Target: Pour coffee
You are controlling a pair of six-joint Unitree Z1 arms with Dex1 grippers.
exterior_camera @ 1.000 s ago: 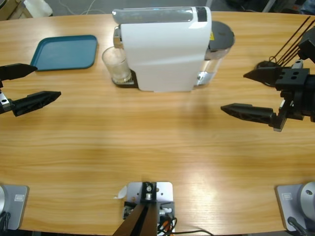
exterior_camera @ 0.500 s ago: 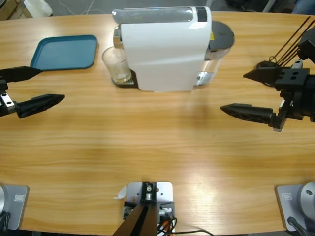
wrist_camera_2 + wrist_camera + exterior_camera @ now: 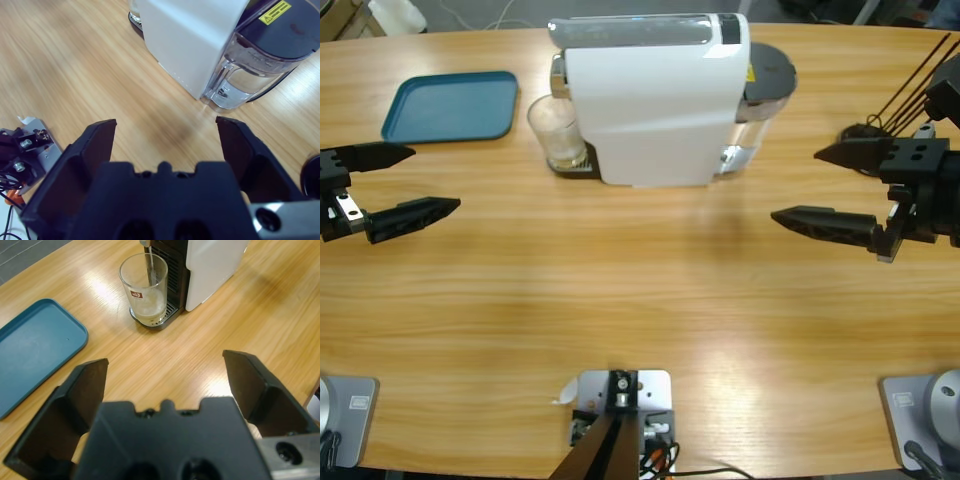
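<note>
Coffee [image 3: 149, 311] streams into tumbler [image 3: 145, 288] under white coffee machine [image 3: 655, 95], ahead of left gripper [image 3: 417, 182], jaws spread, empty; right gripper [image 3: 798, 188] likewise wide apart; brew underway, glass barely filled, pickup not yet begun.

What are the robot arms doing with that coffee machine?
Right now neither arm is holding anything. The white coffee machine is running a thin stream into a clear glass under its spout, and a little pale coffee sits in the bottom. The left hand hovers open, pointing at the glass, with a blue tray lying off to the side. The right hand hovers open on the other side, near the machine's water tank.
</note>
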